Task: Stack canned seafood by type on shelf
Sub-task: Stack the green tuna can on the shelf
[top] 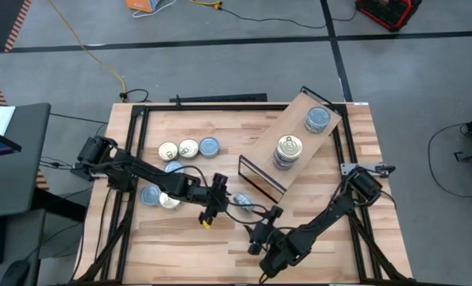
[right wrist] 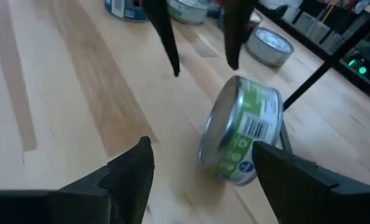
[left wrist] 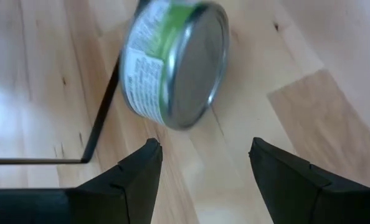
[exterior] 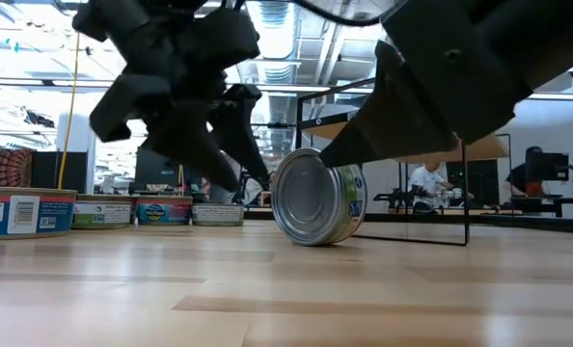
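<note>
A tin with a green label stands on its rim on the tabletop, bare metal face toward the near edge. My left gripper hovers open just left of it, with the tin beyond its fingertips. My right gripper comes open from the near right, the tin just beyond its fingertips. The shelf lies slantwise at the far right. It carries a stack with a gold lid and a stack with a blue lid. My right gripper has one finger right beside the tin's labelled side wall. Whether that finger touches the wall, I cannot tell. My left gripper touches nothing.
Loose tins lie flat at the left: two with gold lids and a blue one farther back, others under the left arm. The shelf's black frame leg stands close behind the upright tin. Bare wood stretches along the near edge.
</note>
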{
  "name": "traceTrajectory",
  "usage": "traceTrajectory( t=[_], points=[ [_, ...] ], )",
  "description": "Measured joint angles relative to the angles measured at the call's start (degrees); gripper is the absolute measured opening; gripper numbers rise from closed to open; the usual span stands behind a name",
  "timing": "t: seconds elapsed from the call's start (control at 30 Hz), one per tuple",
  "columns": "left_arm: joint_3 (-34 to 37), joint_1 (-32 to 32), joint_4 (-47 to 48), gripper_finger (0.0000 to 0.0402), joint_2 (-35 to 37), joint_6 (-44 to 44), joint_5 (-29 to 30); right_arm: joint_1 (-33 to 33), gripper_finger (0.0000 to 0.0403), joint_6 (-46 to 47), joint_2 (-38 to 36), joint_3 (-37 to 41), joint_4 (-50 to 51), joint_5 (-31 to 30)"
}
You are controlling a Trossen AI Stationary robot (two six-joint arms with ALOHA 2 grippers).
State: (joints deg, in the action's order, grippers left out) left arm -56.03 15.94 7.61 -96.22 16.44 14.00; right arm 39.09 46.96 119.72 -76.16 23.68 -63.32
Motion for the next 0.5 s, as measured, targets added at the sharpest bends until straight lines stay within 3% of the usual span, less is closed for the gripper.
traceTrajectory(
  t=[0.17, 0.5],
  points=[
    [0.8, -1.9, -0.1, 0.0235, 0.6, 2.1, -1.8, -1.1, 0.0302, 3.4, 0.0, -0.1, 0.3, -0.8],
    [0.8, -9.8, -0.6, 0.0235, 4.0, 8.4, -16.3, -2.9, 0.0302, 8.6, 0.0, -0.1, 3.4, -1.2]
  ],
)
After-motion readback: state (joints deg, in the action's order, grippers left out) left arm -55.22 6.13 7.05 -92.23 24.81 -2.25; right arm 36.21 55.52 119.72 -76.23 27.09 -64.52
